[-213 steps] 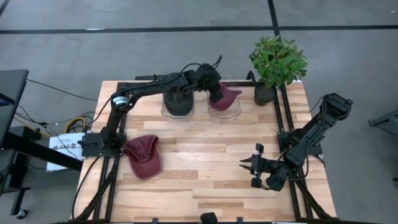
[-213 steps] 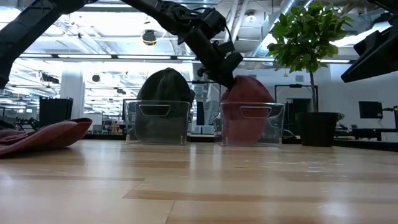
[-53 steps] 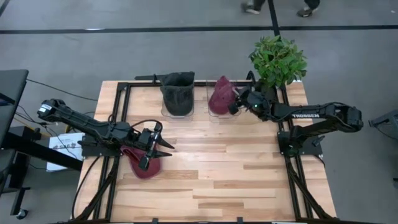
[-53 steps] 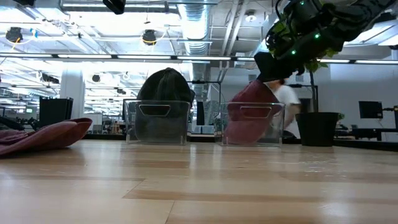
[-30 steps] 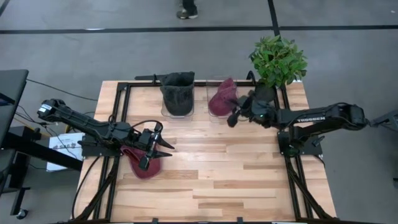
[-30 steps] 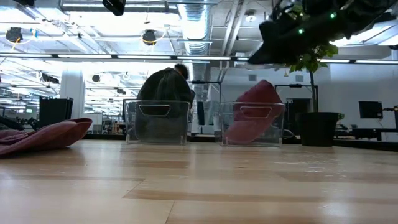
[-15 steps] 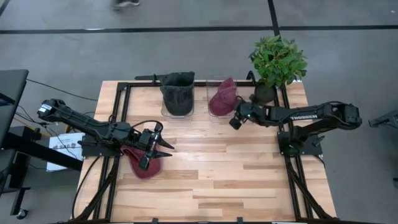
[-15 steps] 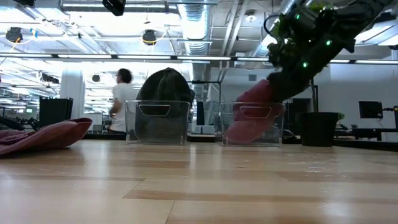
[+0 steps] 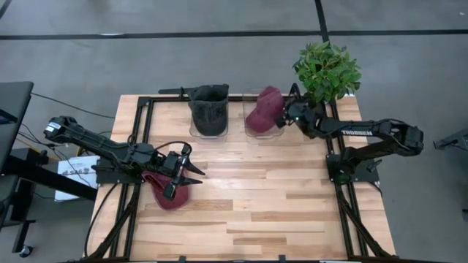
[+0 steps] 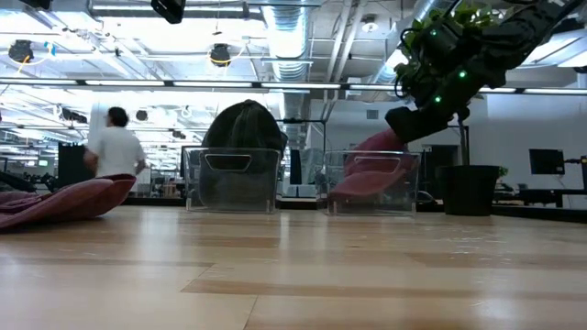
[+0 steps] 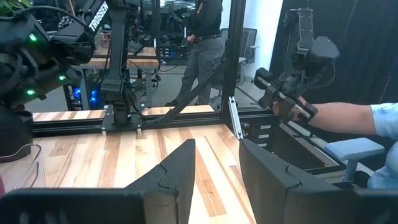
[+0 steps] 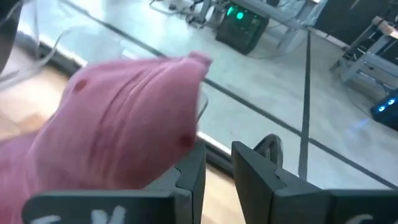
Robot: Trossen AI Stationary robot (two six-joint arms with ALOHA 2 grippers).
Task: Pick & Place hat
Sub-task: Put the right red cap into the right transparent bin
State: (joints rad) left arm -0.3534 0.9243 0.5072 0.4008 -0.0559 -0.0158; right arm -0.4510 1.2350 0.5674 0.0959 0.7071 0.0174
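Right tool (image 9: 286,117) returned to bin; three hats, two bins.

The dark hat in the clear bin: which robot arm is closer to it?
Right. The right gripper sits by the neighbouring bin, beside the dark hat. The left gripper hovers farther off, over the red hat on the table.

Worktop (image 9: 248,197) of pale, smooth wooden planks with a satin sheen inside a matt black metal frame (image 9: 145,109); two clear glossy plastic bins (image 10: 230,179), one holding a dark cloth hat (image 9: 208,109), the other a soft matt maroon cloth cap (image 9: 262,111); matt black hands (image 11: 214,174).
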